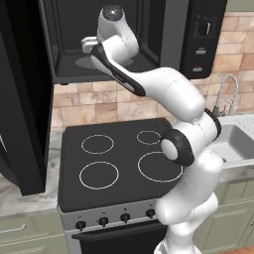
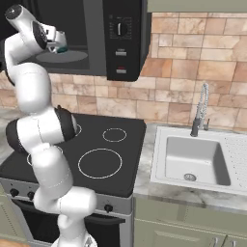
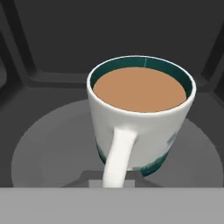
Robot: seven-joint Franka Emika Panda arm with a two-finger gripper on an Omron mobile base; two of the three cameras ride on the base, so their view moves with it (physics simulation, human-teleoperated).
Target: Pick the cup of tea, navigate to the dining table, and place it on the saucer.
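Brown tea sat level near the rim of the cup of tea, which was upright over the grey turntable inside the open microwave above the stove. My tool was reached into the cavity right at the cup, handle facing me. Fingertips were hidden, so I could not tell whether they were spread or closed on anything. Judged step: get the cup out of the microwave. Plan noted: make sure of a square grip across the handle or wall, withdraw slowly and keep level, since the fill looked high enough to spill.
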